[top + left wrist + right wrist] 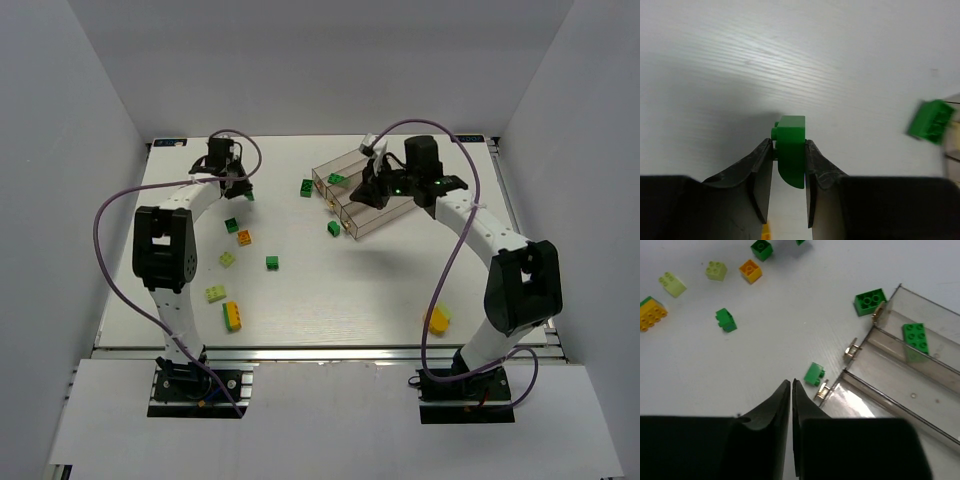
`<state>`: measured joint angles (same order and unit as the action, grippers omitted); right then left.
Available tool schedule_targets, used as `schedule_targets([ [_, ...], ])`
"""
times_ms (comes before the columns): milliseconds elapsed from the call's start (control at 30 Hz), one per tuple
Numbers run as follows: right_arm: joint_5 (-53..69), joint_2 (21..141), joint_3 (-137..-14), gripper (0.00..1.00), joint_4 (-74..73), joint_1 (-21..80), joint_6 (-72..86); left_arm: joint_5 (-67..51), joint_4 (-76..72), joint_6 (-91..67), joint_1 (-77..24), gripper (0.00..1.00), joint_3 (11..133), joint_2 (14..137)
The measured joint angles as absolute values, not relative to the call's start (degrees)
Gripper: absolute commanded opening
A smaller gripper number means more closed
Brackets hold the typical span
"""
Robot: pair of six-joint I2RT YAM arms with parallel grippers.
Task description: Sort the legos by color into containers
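Observation:
My left gripper (241, 190) (789, 142) is shut on a green brick (790, 145), held close over the far left of the table. My right gripper (372, 192) (791, 383) is shut and empty, hovering above the near end of the clear three-trough tray (365, 222) (900, 385). One green brick (336, 179) (915, 337) lies in the far trough. Another green brick (307, 187) (870, 301) (931, 121) lies just left of the tray. A third (334, 228) (814, 374) lies at the tray's near corner.
Loose bricks lie left of centre: green (272, 262), dark green (232, 225), orange (244, 237), two pale yellow-green (227, 259) (216, 293), and a yellow-and-green stack (232, 316). A yellow brick (438, 320) lies by the right arm's base. White walls enclose the table.

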<state>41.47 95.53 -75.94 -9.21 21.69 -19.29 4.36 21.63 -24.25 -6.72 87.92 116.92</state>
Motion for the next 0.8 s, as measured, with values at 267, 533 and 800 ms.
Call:
schedule_targets([
  [267,38.7,92.5,-74.4,0.03,-8.4,17.1,-15.3,-9.8,10.1,-36.3,-10.9,0.10,88.0,115.4],
  [533,38.0,91.1,-72.5,0.05,-7.7,16.1,-14.0,-16.3,1.0,-46.7,-17.4,0.10,98.6,122.5],
  [800,37.9,90.9,-71.3,0.07,-7.5,14.7,-13.6,-16.9,-0.5,-52.6,-20.8,0.11,108.1,132.7],
])
